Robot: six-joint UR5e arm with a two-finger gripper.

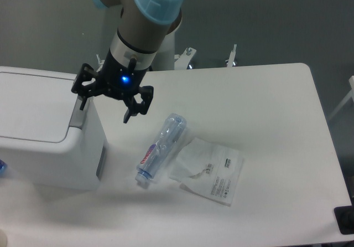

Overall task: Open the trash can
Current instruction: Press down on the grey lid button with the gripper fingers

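The trash can (44,147) is a large white rounded box at the left of the table, with a flat white lid (33,106) lying shut and a grey latch tab (79,114) on its right edge. My gripper (105,111) is open and empty, hanging from the arm above the can's right edge. One black finger (83,98) is over the top of the grey tab. The other finger (131,112) hangs over the table to the right of the can.
An empty clear plastic bottle (160,147) lies on the table to the right of the can. A clear plastic bag with a white label (207,169) lies beside it. The arm's base (166,56) stands behind the table's far edge.
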